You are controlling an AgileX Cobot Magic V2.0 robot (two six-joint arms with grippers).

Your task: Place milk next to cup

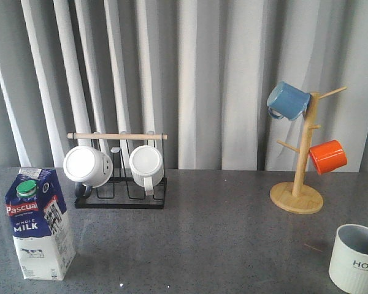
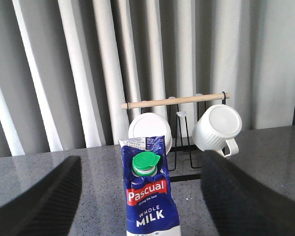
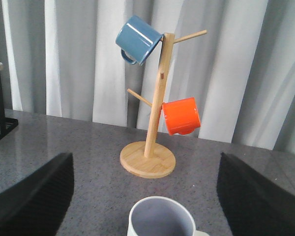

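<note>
Left claw gapes short of the milk, untouched; right claw wide open short of the cup.

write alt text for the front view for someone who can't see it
A milk carton stands at the table's near left, far from a smooth "HOME" cup at the near right. Behind are a black rack holding two white mugs and a wooden mug tree with blue and orange mugs.

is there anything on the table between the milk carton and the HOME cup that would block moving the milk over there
Nothing visible does. The milk stands at the front left and the cup at the front right, with bare table between them. The black mug rack and wooden mug tree sit farther back.
</note>
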